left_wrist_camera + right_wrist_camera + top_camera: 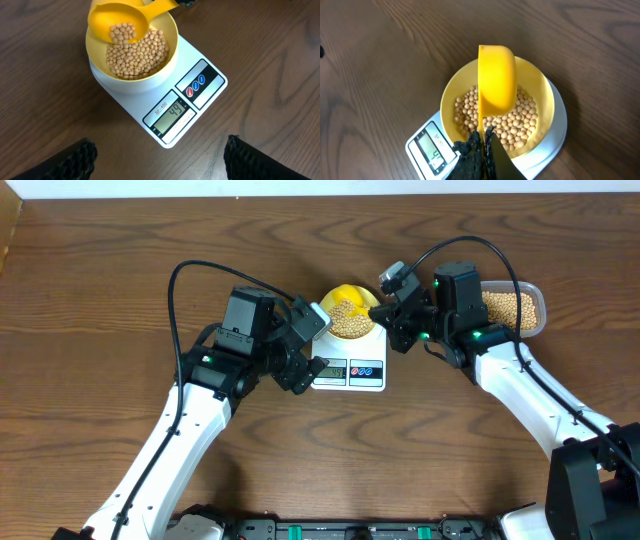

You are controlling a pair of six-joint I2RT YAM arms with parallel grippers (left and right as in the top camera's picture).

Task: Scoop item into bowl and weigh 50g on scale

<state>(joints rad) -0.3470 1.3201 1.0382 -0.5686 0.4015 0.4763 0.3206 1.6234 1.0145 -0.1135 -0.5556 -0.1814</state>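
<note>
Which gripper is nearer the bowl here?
Right. The right gripper, shut on the yellow scoop, sits by the rim of the bowl; the left gripper hangs open beyond the display end of the scale.

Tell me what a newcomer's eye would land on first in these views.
The bright yellow scoop, pinched by the shut right gripper, hangs tilted over the bowl with a few beans in it. The bowl, partly filled with more beans, sits on the white scale mid-table, whose display appears to read 49.
</note>
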